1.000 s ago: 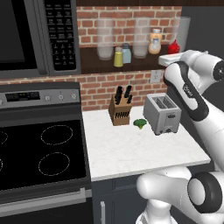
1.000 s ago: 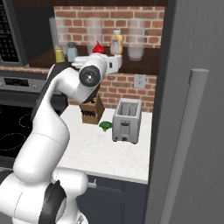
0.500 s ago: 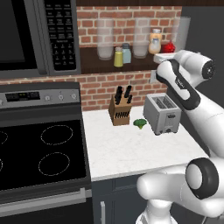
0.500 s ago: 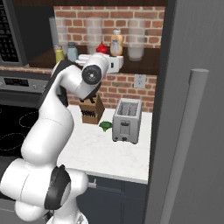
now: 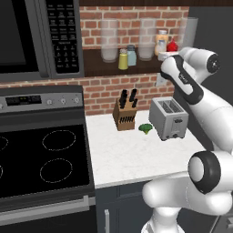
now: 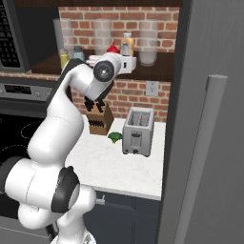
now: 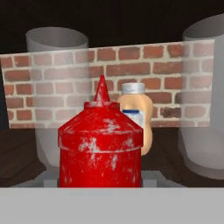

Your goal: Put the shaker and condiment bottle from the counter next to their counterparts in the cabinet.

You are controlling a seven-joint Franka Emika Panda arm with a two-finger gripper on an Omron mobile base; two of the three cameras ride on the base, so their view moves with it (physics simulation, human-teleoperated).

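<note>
Red condiment bottle (image 7: 100, 148) is gripped, apparently, by gripper (image 5: 166, 54) at cabinet (image 5: 150, 67), just before orange-cream bottle (image 7: 135, 118).

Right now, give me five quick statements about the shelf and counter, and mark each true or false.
1. The yellow-green shaker stands on the wooden shelf beside the pale blue shaker. True.
2. The red condiment bottle lies tipped over on the counter. False: it is upright, up at shelf height, in front of the orange-cream bottle.
3. A toaster sits on the counter to the right of the knife block. True.
4. The green broccoli rests on the stove. False: it is on the counter.
5. The orange-cream bottle has a red cap. False: white.
</note>
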